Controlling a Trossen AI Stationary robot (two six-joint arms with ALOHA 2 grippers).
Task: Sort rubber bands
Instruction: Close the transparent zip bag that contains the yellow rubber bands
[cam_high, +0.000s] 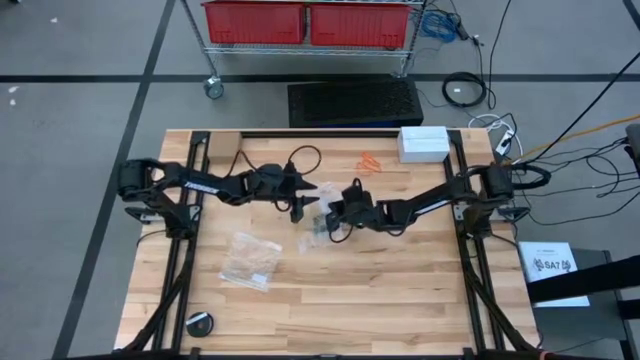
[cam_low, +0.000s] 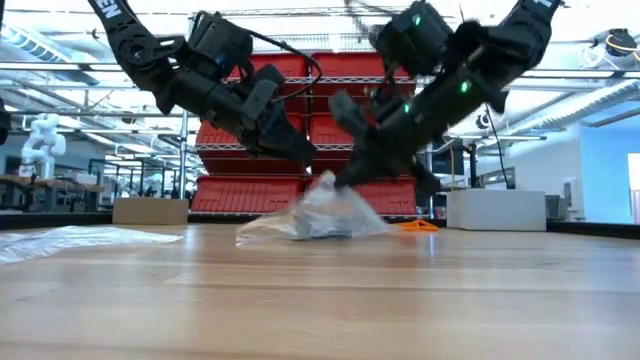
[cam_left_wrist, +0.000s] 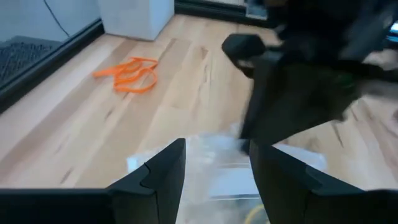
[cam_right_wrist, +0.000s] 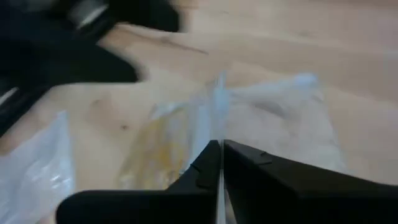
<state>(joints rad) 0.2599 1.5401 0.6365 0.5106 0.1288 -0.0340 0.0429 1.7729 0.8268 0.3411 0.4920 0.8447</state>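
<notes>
A crumpled clear plastic bag (cam_high: 316, 228) lies at the table's middle, with pale yellow rubber bands (cam_right_wrist: 155, 144) showing through it. My right gripper (cam_right_wrist: 219, 155) is shut on it, coming in from the right. My left gripper (cam_left_wrist: 216, 163) is open and hangs just above the bag's left side (cam_low: 300, 155); whether it touches the bag I cannot tell. A bunch of orange rubber bands (cam_high: 370, 162) lies loose on the wood toward the far edge. A second clear bag (cam_high: 250, 260) lies flat, nearer and to the left. My right gripper pinches a thin raised fold of the bag's plastic (cam_right_wrist: 218, 109) between its two fingertips. The fingers slant down from the table's right side. That fold is drawn up into a peak (cam_low: 326, 186), while the rest of the bag lies on the table.
A white box (cam_high: 424, 143) stands at the far right of the table, and a small black round thing (cam_high: 200, 323) sits at the near left corner. Beyond the far edge stand a black mat and a wire cart with red bins (cam_high: 308, 22). Bare wood lies near and right.
</notes>
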